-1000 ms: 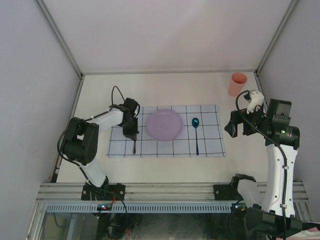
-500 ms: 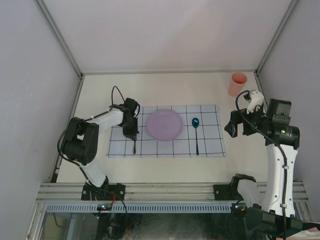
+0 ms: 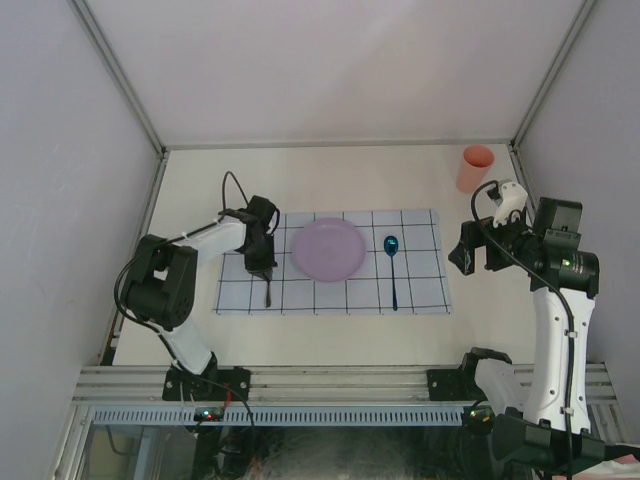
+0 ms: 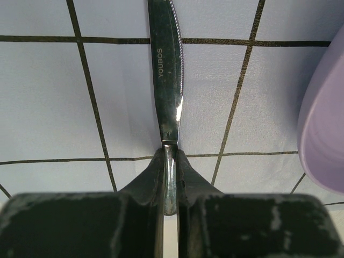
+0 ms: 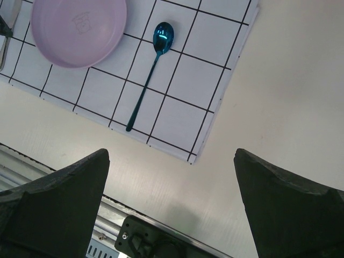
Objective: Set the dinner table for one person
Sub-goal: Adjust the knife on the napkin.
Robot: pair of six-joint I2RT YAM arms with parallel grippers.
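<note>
**Left gripper** (image 4: pixel 170 161): jaws nearly closed, pinching a steel table knife (image 4: pixel 167 80) where the blade meets the handle. The serrated blade runs straight out ahead of the fingers. It sits low over the checked placemat (image 3: pixel 420 290), just left of the lilac plate (image 3: pixel 328 249). Whether the blade rests on the cloth cannot be told.

**Right gripper** (image 5: pixel 172 204): jaws spread fully and holding nothing. It hangs above bare tabletop, well to the right of the plate and beyond the placemat's right edge.

**Setting:**
- The plate lies near the middle of the placemat.
- A blue metallic spoon (image 5: pixel 148 70) lies on the cloth just right of the plate, bowl towards the far side.
- A salmon-pink cup (image 3: pixel 475 167) stands upright off the cloth, far to the plate's right, at the back corner.
- All of this rests on the dinner table (image 3: pixel 350 180), whose off-white surface surrounds the placemat on every side.

**Progress (judged):** past halfway.
- Mat, plate and spoon look placed.
- The knife is at its spot but not yet let go.
- The cup probably remains to be brought beside the plate.
- No fork is visible.
</note>
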